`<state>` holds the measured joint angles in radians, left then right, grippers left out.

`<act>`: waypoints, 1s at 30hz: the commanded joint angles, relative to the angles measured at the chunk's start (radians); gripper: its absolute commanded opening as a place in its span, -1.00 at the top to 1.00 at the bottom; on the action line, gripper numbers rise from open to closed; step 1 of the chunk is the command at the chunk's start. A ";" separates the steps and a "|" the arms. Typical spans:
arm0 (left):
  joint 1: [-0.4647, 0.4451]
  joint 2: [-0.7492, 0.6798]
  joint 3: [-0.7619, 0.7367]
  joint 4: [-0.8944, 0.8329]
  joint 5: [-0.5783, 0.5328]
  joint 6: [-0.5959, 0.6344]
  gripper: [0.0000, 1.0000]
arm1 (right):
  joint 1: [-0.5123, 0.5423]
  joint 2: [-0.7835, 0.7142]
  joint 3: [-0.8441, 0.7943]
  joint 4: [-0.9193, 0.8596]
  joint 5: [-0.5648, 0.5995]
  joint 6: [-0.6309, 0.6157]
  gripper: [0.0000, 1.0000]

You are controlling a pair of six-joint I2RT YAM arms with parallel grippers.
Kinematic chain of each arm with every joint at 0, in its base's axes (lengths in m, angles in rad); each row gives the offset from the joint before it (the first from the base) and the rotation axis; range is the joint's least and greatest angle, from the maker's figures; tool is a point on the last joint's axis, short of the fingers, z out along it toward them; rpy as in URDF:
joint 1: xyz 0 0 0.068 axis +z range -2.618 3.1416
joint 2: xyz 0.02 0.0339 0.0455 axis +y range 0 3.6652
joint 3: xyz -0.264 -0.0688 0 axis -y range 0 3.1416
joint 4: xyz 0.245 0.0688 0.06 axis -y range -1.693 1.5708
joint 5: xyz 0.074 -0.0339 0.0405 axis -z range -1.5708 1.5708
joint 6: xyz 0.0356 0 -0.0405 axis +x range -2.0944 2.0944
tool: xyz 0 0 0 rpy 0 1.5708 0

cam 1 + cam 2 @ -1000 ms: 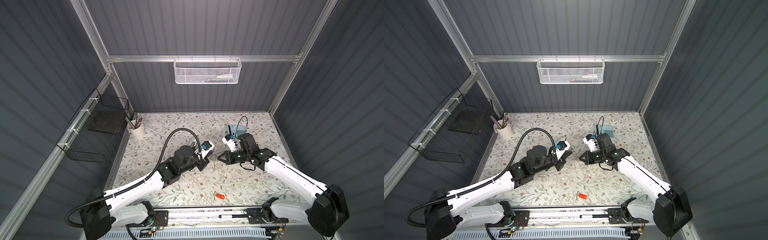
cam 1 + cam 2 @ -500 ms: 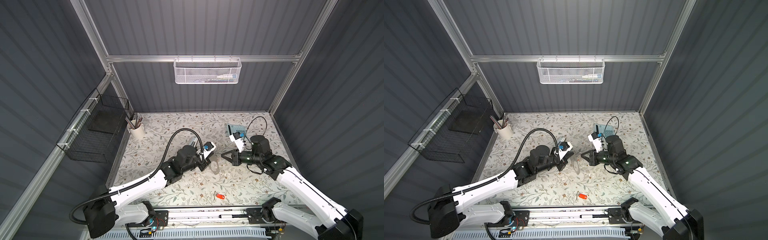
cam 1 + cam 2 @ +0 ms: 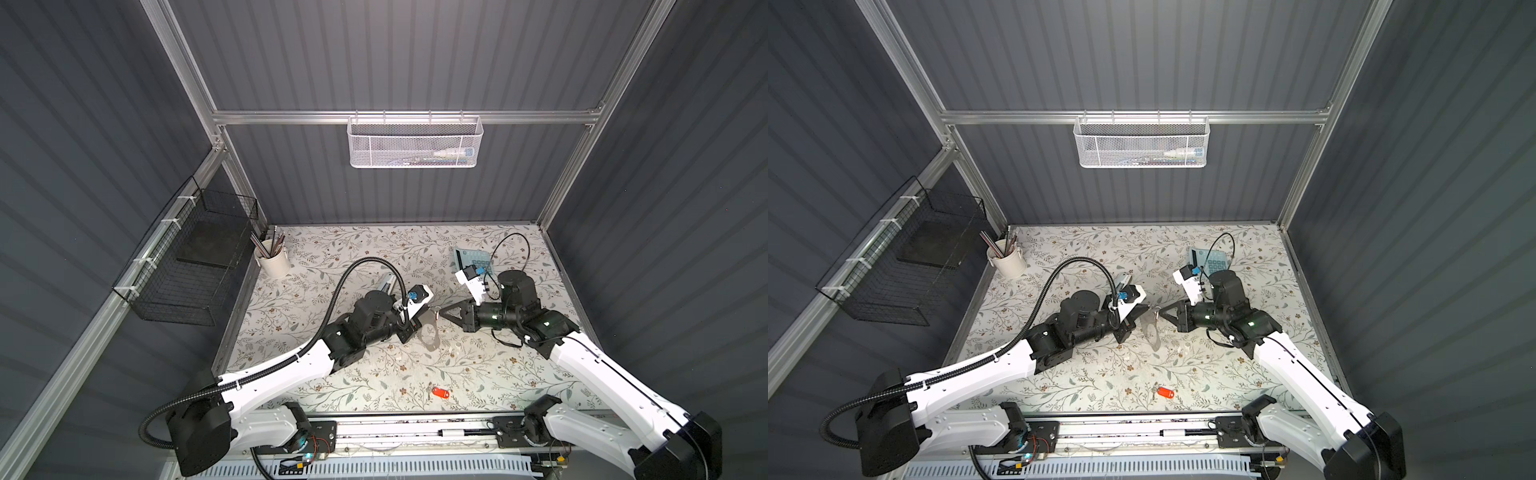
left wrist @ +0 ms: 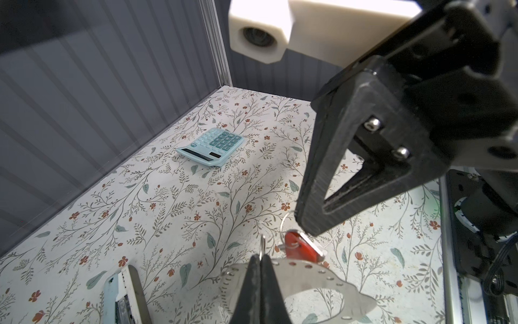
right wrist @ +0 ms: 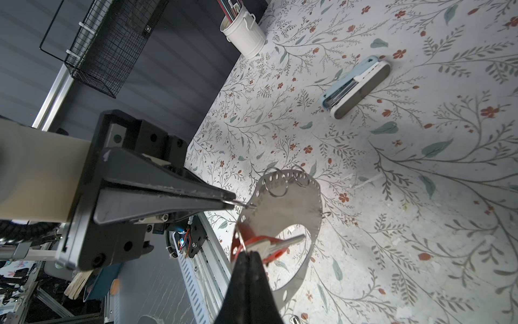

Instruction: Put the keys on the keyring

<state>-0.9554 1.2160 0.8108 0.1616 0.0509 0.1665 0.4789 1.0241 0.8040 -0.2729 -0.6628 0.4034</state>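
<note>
The thin gray scalloped metal keyring (image 5: 297, 196), between the arms, is pinched in the closed left gripper (image 4: 261, 256); the closed right gripper (image 5: 250, 254) holds one red-orange plastic key (image 4: 300, 249) at its rim, apparently unthreaded; the second key (image 3: 441, 392) lies untouched near the front of the floral table (image 3: 332, 249).

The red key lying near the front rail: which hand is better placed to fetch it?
Probably the right hand: the left hand pinches the keyring, while the right grips only the other key.

Your right gripper (image 3: 442, 311) still points straight left at the left gripper (image 3: 424, 314), with the keyring (image 3: 430, 335) showing just nearer.
</note>
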 commanded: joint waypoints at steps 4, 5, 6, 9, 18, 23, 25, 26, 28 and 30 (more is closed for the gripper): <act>-0.007 0.007 0.034 0.010 0.024 0.022 1.00 | 0.004 0.002 0.024 0.025 -0.006 0.003 1.00; -0.007 0.009 0.034 0.009 0.026 0.024 1.00 | 0.003 0.003 0.024 0.030 -0.008 0.005 1.00; -0.007 0.010 0.035 0.007 0.029 0.022 1.00 | 0.003 0.004 0.025 0.032 -0.009 0.007 1.00; -0.006 0.013 0.036 0.007 0.036 0.022 1.00 | 0.004 0.004 0.023 0.038 -0.009 0.008 1.00; -0.009 0.008 0.042 0.000 0.053 0.022 1.00 | 0.004 0.027 0.033 0.021 0.016 0.009 1.00; -0.008 0.006 0.042 -0.001 0.062 0.027 1.00 | 0.003 0.041 0.046 -0.002 0.034 0.006 1.00; -0.009 0.005 0.040 -0.002 0.064 0.030 1.00 | 0.004 0.042 0.047 -0.003 0.044 0.009 1.00; -0.010 0.004 0.041 -0.002 0.064 0.031 1.00 | 0.003 0.045 0.049 -0.006 0.045 0.011 1.00; -0.009 -0.001 0.036 0.004 0.055 0.031 1.00 | 0.003 0.055 0.052 -0.021 0.052 0.010 1.00; -0.010 -0.010 0.029 0.014 0.050 0.036 1.00 | 0.004 0.063 0.054 -0.036 0.062 0.009 1.00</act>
<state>-0.9562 1.2224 0.8124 0.1513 0.0814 0.1806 0.4797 1.0748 0.8268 -0.2813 -0.6289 0.4114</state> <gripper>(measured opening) 0.049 0.049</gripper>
